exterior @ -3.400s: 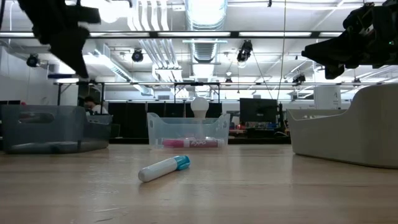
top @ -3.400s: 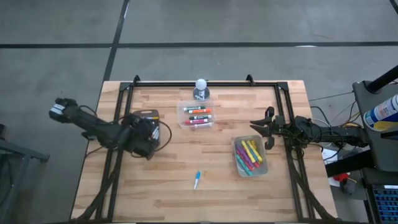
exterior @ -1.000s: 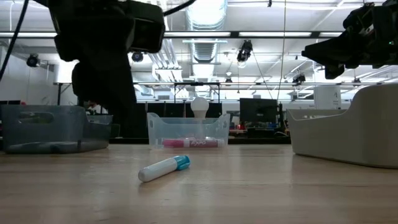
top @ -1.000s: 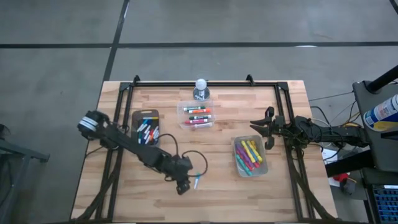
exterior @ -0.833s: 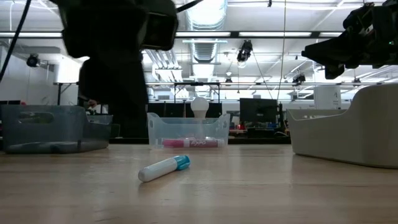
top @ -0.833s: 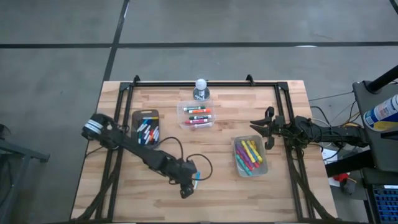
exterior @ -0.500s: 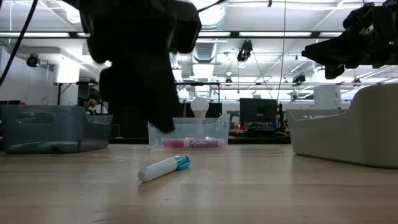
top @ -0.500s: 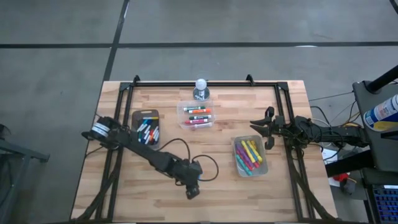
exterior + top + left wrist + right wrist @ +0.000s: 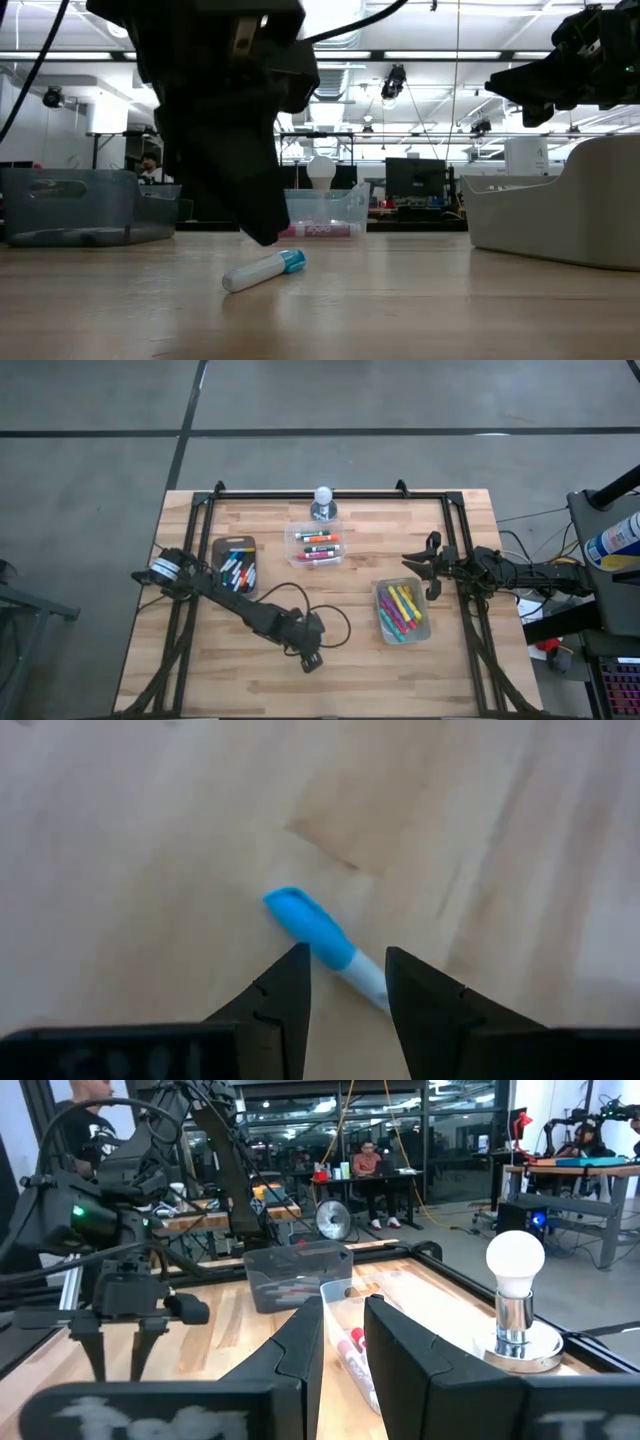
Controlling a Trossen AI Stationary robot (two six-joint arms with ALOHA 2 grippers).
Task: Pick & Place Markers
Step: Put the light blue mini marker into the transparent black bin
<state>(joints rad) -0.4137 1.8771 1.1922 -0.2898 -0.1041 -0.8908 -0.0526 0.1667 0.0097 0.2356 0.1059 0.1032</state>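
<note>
While its two fingers (image 9: 285,1005) are standing parted, the left gripper (image 9: 345,982) is hanging right over a lone blue-capped marker (image 9: 322,942), one finger on each side of the white body, nothing pinched yet. That loose marker (image 9: 263,270) is lying flat on the bare wood table (image 9: 360,670); from overhead the gripper (image 9: 311,657) is covering it, down toward six o'clock of the table's centre.

Moving outward, three containers are sitting on the table. One dark grey tray (image 9: 233,566) at about nine o'clock is holding a mixed bunch of markers, too jumbled to count. One clear tub (image 9: 318,545) at twelve o'clock is holding about five, orange and red among them. One more tub (image 9: 403,610) at four o'clock is holding a pile of yellow, pink and green ones, too crowded to count. One light bulb (image 9: 322,503) is standing just beyond the twelve o'clock tub.

Over at three o'clock, the right gripper (image 9: 427,577) is waiting by the table's edge, fingers (image 9: 300,1345) a narrow gap apart and holding nothing.
</note>
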